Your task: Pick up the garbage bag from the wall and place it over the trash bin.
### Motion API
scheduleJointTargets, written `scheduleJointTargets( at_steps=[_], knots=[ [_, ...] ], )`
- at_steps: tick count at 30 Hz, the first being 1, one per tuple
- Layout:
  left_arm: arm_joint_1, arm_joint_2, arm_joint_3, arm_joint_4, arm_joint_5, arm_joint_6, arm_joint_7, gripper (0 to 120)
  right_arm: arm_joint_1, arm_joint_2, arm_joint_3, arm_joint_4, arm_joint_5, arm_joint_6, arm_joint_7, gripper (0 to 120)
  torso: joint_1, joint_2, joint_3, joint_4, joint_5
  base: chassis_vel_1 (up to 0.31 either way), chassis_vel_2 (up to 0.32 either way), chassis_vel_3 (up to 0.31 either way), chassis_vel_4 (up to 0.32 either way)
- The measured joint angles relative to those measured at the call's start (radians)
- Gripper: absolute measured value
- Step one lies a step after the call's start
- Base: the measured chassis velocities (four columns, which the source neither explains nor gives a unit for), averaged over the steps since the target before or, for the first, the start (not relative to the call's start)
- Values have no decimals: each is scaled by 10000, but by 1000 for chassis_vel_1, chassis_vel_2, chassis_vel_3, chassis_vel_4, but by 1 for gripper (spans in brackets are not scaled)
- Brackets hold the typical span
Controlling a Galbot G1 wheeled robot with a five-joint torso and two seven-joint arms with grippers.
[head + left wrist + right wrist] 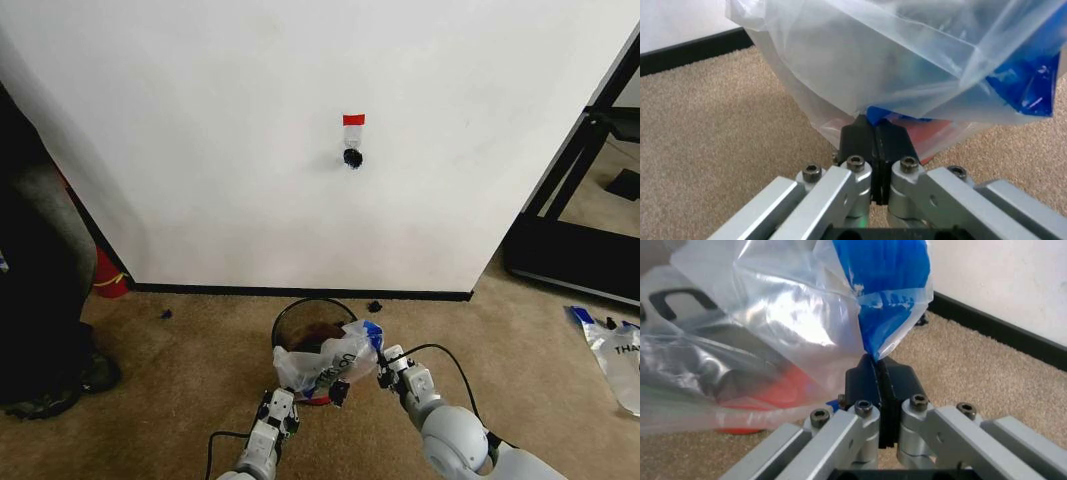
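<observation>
Both grippers pinch the garbage bag point(325, 362): left gripper point(872, 131) and right gripper point(875, 365) pressed together on plastic, trash bin point(300, 312) just ahead, open carpet point(180, 380) around.

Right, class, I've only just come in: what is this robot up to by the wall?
Both grippers hold the garbage bag over the near side of the trash bin, on the carpet by the wall. The left gripper pinches its lower edge; the right gripper pinches a blue handle. The hook on the wall is bare.
</observation>
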Motion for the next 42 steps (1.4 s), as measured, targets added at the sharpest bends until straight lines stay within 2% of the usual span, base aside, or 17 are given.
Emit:
scheduleJointTargets(
  at_steps=[12, 14, 15, 16, 19, 20, 23, 25, 26, 28, 32, 34, 35, 37, 38, 40, 42],
  knots=[
    [115, 133, -62, -210, 9, -9, -2, 0, -26, 81, 13, -107, -21, 239, 0, 0, 0, 0, 0, 0, 0, 0, 0, 0, 0],
    [163, 181, -66, -327, 8, -6, 0, 8, -42, 98, 30, -106, -12, 267, 1, 0, 0, 0, 0, 0, 0, 0, 0, 0, 0],
    [163, 181, -66, -327, 8, -6, 0, 8, -42, 98, 30, -106, -12, 267, 1, 0, 0, 0, 0, 0, 0, 0, 0, 0, 0],
    [213, 235, -75, -430, 19, -2, 15, 15, -78, 86, 69, -60, -7, 268, -4, 0, 0, 0, 0, 0, 0, 0, 0, 0, 0],
    [446, 478, -118, -784, 192, 34, 95, 32, -312, -110, 258, 280, 4, 266, -14, 15, 0, 1, 0, 0, 0, 0, 0, 0, 0],
    [446, 478, -118, -784, 192, 34, 95, 32, -312, -110, 258, 280, 4, 266, -14, 15, 0, 1, 0, 0, 0, 0, 0, 0, 0],
    [583, 649, -201, -1075, 250, 88, 105, 43, -530, -264, 429, 526, 6, 261, -20, 26, 0, 2, 0, 0, 0, 0, 0, 0, 0],
    [749, 868, -306, -1423, 287, 140, 105, 54, -778, -431, 628, 782, 6, 260, -21, 36, 0, 2, -1, -1, 0, 0, 0, 0, 0],
    [749, 868, -306, -1423, 287, 140, 105, 54, -778, -431, 628, 782, 6, 260, -21, 36, 0, 2, -1, -1, 0, 0, 0, 0, 0],
    [890, 1000, -350, -1612, 371, 150, 105, 61, -910, -507, 736, 925, 8, 261, -21, 45, 0, 2, 0, -1, 0, 0, 0, 0, 0],
    [1390, 1314, -524, -2040, 735, 23, 107, 79, -1237, -682, 1017, 1322, 25, 267, -12, 61, 0, 2, -1, -1, 1, 0, 0, 0, 0],
    [1508, 1353, -571, -2065, 841, -99, 109, 82, -1282, -710, 1060, 1389, 29, 272, -11, 65, 0, 2, -1, 0, 1, 0, 0, 0, 0],
    [1706, 1433, -672, -2068, 1172, -425, 175, 88, -1382, -763, 1148, 1519, 33, 286, -8, 71, 0, 2, -1, 1, 0, 0, 0, 0, 0],
    [1935, 1511, -863, -2137, 1500, -805, 318, 95, -1537, -839, 1268, 1675, 34, 319, -8, 78, 0, 2, -1, 1, 0, 0, 0, 0, 0],
    [1990, 1528, -917, -2186, 1535, -864, 343, 97, -1581, -864, 1310, 1722, 34, 330, -8, 79, 0, 1, -1, 0, 0, 0, 0, 0, 0],
    [2254, 1638, -1354, -2653, 1420, -977, 417, 100, -1746, -1014, 1488, 1946, 34, 404, -6, 91, 0, 2, -1, -1, -1, 0, 0, 0, 0],
    [2378, 1703, -1640, -2930, 1250, -981, 444, 100, -1786, -1094, 1530, 2008, 36, 458, -8, 94, 0, 2, -1, -1, 0, 0, 0, 0, 0]
  ],
)
